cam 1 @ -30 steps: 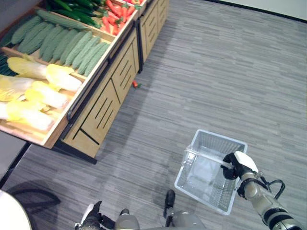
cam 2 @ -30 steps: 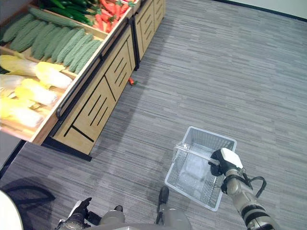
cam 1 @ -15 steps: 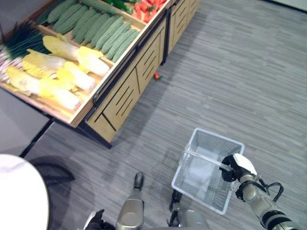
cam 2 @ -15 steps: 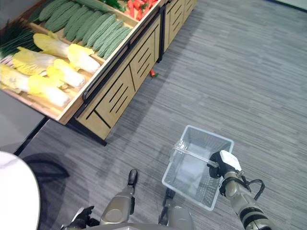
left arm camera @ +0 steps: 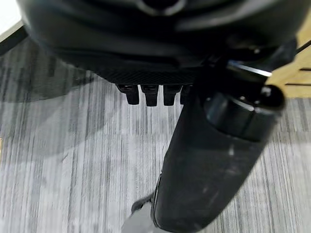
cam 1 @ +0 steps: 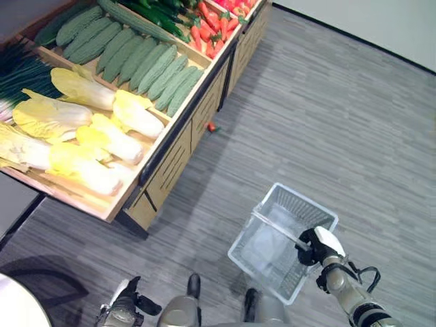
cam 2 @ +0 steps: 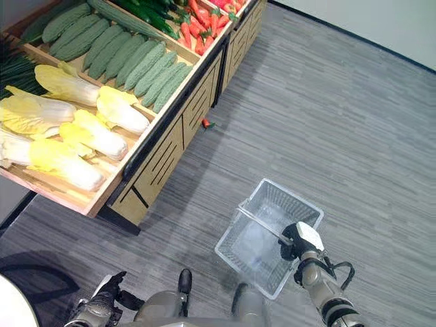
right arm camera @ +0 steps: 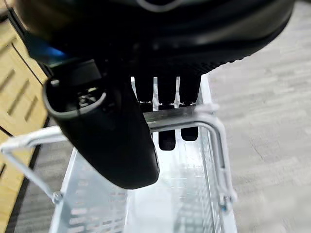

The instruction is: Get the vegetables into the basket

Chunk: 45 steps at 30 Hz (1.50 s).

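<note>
- Slotted plastic, pale and see-through: that is your basket (cam 1: 283, 238), hanging over the grey floor (cam 1: 340, 122) with nothing but a pale liner visible inside.
- Your right hand (cam 1: 315, 246) has its fingers (right arm camera: 165, 138) curled over the basket's metal handle (right arm camera: 194, 116) and its thumb (right arm camera: 104, 141) wrapped under it (the right wrist view shows the bar passing between them), so it is clamped round that handle.
- Your left hand (cam 2: 103, 298) shows at the lower left of the head views, well above the floor and well apart from the basket; in its wrist view the fingers (left arm camera: 146, 94) are wide open with nothing between them and the thumb (left arm camera: 214, 160).
- The vegetables nearly all lie in the wooden stand (cam 1: 163, 170) at the upper left, none in the basket.
- Nearest you on the stand are yellow-white cabbages (cam 1: 88, 136), some touching one another.
- Beyond them lies a row of bumpy green gourds (cam 1: 146, 65), packed side by side.
- Further back you have dark green cucumbers (cam 1: 160, 15) and red peppers (cam 1: 208, 34); dark green leafy stalks (cam 1: 20, 71) sit at the left edge.
- One small red piece (cam 1: 212, 127) (too small to tell what it is) lies on the floor just beside the stand's base.
</note>
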{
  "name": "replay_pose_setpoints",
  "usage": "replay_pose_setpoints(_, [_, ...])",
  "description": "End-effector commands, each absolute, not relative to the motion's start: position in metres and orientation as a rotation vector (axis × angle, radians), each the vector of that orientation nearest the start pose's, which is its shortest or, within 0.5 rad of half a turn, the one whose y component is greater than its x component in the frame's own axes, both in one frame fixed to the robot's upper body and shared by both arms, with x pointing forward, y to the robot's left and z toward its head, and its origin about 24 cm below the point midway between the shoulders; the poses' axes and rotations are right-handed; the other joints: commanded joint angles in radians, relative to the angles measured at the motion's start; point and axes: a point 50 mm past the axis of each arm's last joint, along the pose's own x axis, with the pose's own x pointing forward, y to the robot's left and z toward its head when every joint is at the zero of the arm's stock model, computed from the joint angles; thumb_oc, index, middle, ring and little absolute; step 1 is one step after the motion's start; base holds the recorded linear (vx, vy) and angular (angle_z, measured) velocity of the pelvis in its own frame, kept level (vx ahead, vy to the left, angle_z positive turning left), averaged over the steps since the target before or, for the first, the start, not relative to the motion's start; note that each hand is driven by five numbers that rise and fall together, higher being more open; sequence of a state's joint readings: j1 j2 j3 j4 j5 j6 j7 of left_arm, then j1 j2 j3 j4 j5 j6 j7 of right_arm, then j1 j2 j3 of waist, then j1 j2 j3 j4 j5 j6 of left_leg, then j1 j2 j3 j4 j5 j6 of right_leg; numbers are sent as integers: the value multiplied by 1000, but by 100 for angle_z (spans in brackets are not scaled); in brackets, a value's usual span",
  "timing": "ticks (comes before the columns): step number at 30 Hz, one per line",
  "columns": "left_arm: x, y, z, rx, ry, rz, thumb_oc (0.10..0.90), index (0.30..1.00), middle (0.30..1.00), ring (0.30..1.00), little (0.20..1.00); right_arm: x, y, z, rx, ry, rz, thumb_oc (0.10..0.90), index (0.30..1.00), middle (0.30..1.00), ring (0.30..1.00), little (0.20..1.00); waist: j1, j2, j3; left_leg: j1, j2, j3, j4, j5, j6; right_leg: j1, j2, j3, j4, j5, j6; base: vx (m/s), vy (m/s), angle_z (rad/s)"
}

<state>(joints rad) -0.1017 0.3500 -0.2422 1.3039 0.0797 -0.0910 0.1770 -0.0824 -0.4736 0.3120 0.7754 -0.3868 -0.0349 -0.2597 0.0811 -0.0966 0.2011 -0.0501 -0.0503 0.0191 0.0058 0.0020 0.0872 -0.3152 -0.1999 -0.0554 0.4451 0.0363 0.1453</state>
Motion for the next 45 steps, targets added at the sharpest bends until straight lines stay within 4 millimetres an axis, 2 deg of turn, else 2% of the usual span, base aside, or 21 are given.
replay_pose_setpoints(1, [120, 284, -137, 650, 1078, 147, 900, 1000, 1000, 1000, 1000, 246, -286, -27, -1096, 363, -78, 400, 300, 300, 300, 300, 8, 22, 24, -10, 68, -106, 52, -36, -73, 116, -4, -39, -207, 97, 20, 315, -201, 53])
replay_pose_setpoints(3, [121, 286, -137, 649, 1082, 161, 900, 1000, 1000, 1000, 1000, 249, -282, -25, -1103, 347, -67, 400, 300, 300, 300, 300, -6, 14, 26, 23, 86, -136, 40, -54, -96, 81, -23, -9, -331, 125, 40, 277, -209, 53])
replay_pose_setpoints(4, [121, 285, -137, 648, 1083, 161, 900, 1000, 1000, 1000, 1000, 249, -282, -25, -1103, 348, -66, 400, 300, 300, 300, 300, -7, 18, 27, 28, 91, -137, 38, -57, -97, 89, -19, -12, -336, 125, 40, 351, -275, 60])
replay_pose_setpoints(5, [121, 286, -137, 640, 1082, 172, 900, 1000, 1000, 1000, 1000, 249, -280, -25, -1117, 344, -51, 400, 300, 300, 300, 300, -17, 14, 24, 58, 114, -168, 30, -74, -121, 72, -31, 20, -397, 158, 56, 345, -276, 57])
replay_pose_setpoints(8, [117, 283, -139, 622, 1095, 176, 900, 1000, 1000, 1000, 1000, 245, -281, -29, -1132, 364, -31, 400, 300, 300, 300, 300, -12, 5, 3, 88, 148, -206, 22, -92, -148, 89, -19, 6, -405, 140, 54, 352, -339, 60])
replay_pose_setpoints(10, [115, 282, -140, 611, 1097, 182, 900, 1000, 1000, 1000, 1000, 244, -280, -30, -1129, 364, -23, 400, 300, 300, 300, 300, -7, 3, -4, 99, 166, -203, 17, -93, -153, 96, -12, -10, -399, 136, 49, 249, -296, 70])
replay_pose_setpoints(11, [104, 281, -144, 583, 1137, 201, 900, 1000, 1000, 1000, 1000, 241, -278, -33, -1123, 376, 2, 400, 300, 300, 300, 300, -9, 10, -30, 112, 208, -220, 8, -70, -170, 108, 29, -33, -382, 101, 28, 267, -358, 58])
replay_pose_setpoints(14, [95, 273, -149, 514, 1172, 233, 900, 1000, 1000, 1000, 1000, 239, -283, -31, -1125, 374, -8, 400, 300, 300, 300, 300, -6, 27, -27, 63, 242, -241, 43, 5, -191, 123, 54, -94, -361, 57, -4, 202, -387, 26])
replay_pose_setpoints(15, [95, 269, -151, 507, 1173, 222, 900, 1000, 1000, 1000, 1000, 236, -288, -31, -1126, 383, -22, 400, 300, 300, 300, 300, -9, 36, -21, 51, 263, -209, 50, 29, -194, 138, 54, -123, -359, 41, -12, 102, -257, 57])
replay_pose_setpoints(16, [96, 266, -151, 503, 1169, 216, 900, 1000, 1000, 1000, 1000, 235, -290, -30, -1128, 385, -31, 400, 300, 300, 300, 300, -11, 31, -17, 29, 259, -199, 58, 44, -197, 145, 48, -140, -366, 41, -15, 78, -233, 88])
replay_pose_setpoints(18, [100, 262, -151, 489, 1154, 217, 900, 1000, 1000, 1000, 1000, 231, -298, -30, -1129, 399, -53, 400, 300, 300, 300, 300, -18, 37, -9, 10, 289, -84, 85, 80, -203, 175, 45, -194, -377, 25, -27, 63, -207, 96])
replay_pose_setpoints(19, [100, 262, -151, 490, 1153, 217, 900, 1000, 1000, 1000, 1000, 231, -298, -30, -1129, 399, -54, 400, 300, 300, 300, 300, -19, 35, -10, 7, 287, -86, 83, 84, -202, 173, 43, -195, -379, 28, -27, 81, -233, 82])
replay_pose_setpoints(20, [101, 260, -151, 486, 1143, 216, 900, 1000, 1000, 1000, 1000, 228, -301, -31, -1133, 412, -66, 400, 300, 300, 300, 300, -15, 40, -9, -15, 286, -23, 97, 94, -207, 198, 44, -230, -398, 19, -32, 66, -177, 65])
replay_pose_setpoints(23, [104, 257, -151, 486, 1130, 208, 900, 1000, 1000, 1000, 1000, 225, -305, -30, -1131, 418, -87, 400, 300, 300, 300, 300, -10, 42, -9, -35, 260, 3, 92, 83, -202, 225, 50, -252, -420, 14, -36, 83, -165, 44])
replay_pose_setpoints(24, [106, 255, -152, 504, 1130, 183, 900, 1000, 1000, 1000, 1000, 223, -309, -30, -1119, 429, -112, 400, 300, 300, 300, 300, -12, 45, -11, -58, 223, 39, 79, 55, -188, 242, 52, -273, -426, 3, -38, 76, -110, 43])
replay_pose_setpoints(27, [114, 255, -149, 522, 1109, 168, 900, 1000, 1000, 1000, 1000, 219, -311, -30, -1108, 432, -136, 400, 300, 300, 300, 300, -24, 47, -12, -96, 173, 115, 56, 58, -169, 248, 53, -309, -429, -6, -41, 67, -81, 48])
replay_pose_setpoints(32, [120, 258, -147, 555, 1101, 155, 900, 1000, 1000, 1000, 1000, 216, -309, -34, -1102, 440, -136, 400, 300, 300, 300, 300, -31, 49, -11, -115, 147, 176, 38, 69, -154, 254, 55, -343, -406, -25, -45, 65, 2, 26])
replay_pose_setpoints(34, [120, 259, -146, 563, 1101, 153, 900, 1000, 1000, 1000, 1000, 215, -307, -36, -1099, 444, -130, 400, 300, 300, 300, 300, -31, 46, -9, -109, 140, 177, 28, 66, -146, 264, 53, -350, -395, -35, -43, 144, 97, 20])
replay_pose_setpoints(42, [117, 263, -146, 562, 1100, 169, 900, 1000, 1000, 1000, 1000, 215, -298, -52, -1028, 508, -142, 400, 300, 300, 300, 300, -6, 6, -2, -87, 109, 174, 49, -7, -97, 272, -3, -320, -332, -22, 2, 119, 152, 9])
replay_pose_setpoints(44, [117, 265, -145, 558, 1097, 181, 900, 1000, 1000, 1000, 1000, 212, -298, -58, -1012, 543, -152, 400, 300, 300, 300, 300, -1, 5, -2, -72, 101, 172, 43, -17, -82, 252, -21, -300, -261, -1, 18, 141, 188, -6])
replay_pose_setpoints(45, [118, 267, -144, 566, 1091, 176, 900, 1000, 1000, 1000, 1000, 207, -299, -66, -995, 592, -159, 400, 300, 300, 300, 300, -15, 17, 4, -38, 87, 130, 20, -17, -63, 181, -13, -207, -96, 65, 44, 204, 178, -3])
